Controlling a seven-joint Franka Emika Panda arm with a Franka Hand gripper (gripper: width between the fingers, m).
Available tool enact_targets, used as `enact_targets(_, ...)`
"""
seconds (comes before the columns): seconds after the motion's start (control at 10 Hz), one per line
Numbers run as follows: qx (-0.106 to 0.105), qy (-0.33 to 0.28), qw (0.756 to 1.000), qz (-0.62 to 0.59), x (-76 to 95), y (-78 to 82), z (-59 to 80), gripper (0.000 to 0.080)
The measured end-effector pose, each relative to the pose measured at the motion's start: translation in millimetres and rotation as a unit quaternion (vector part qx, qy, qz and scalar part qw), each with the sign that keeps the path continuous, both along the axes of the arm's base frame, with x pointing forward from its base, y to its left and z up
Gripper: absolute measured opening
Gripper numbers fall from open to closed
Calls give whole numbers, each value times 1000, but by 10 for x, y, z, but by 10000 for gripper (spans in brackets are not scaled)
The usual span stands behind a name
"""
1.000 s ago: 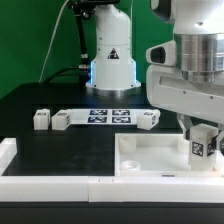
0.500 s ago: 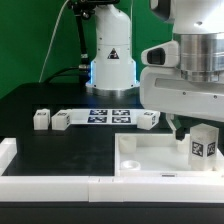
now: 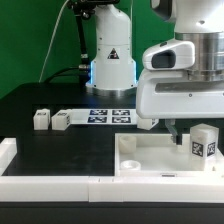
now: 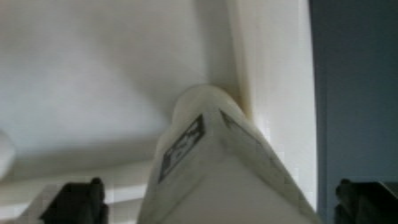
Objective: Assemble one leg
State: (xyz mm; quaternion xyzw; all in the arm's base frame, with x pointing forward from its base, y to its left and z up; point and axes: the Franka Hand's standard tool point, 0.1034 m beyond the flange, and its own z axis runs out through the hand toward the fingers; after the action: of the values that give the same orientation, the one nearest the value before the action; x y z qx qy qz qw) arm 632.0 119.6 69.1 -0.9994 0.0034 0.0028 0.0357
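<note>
A leg (image 3: 205,142), a small white block with a marker tag, stands upright on the near right corner of the large white square panel (image 3: 150,158). My gripper (image 3: 194,126) hangs just above it, open, with its fingers apart on either side. In the wrist view the leg (image 4: 222,150) stands between the two dark fingertips (image 4: 73,202), apart from both. Two more legs (image 3: 41,119) (image 3: 61,120) lie on the black table at the exterior view's left. Another leg (image 3: 148,120) is partly hidden behind the gripper body.
The marker board (image 3: 108,115) lies on the table behind the panel. A white rail (image 3: 50,186) runs along the front edge, with a raised block (image 3: 6,150) at its left end. The robot base (image 3: 111,60) stands at the back.
The gripper has opened. The leg stays standing on the panel corner, now free of the fingers.
</note>
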Motion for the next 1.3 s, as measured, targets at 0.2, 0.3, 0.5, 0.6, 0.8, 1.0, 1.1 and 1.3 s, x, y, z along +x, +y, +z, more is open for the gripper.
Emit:
enact_targets(0.2, -3, -7, 995, 103, 1, -6, -1, 649)
enact_targets(0.3, -5, -11, 989, 146, 2, -11, -1, 649)
enact_targets(0.5, -10, -17, 970, 243, 5, -34, -3, 649)
enact_targets(0.6, -10, -17, 968, 252, 6, -40, -3, 649)
enact_targets(0.8, -10, -17, 968, 250, 6, -39, -3, 385)
enact_targets(1.0, -10, -16, 973, 228, 6, -39, -3, 289)
enact_targets(1.1, -10, -16, 973, 229, 6, -40, -3, 290)
enact_targets(1.3, -7, -10, 992, 129, 4, -24, -3, 290)
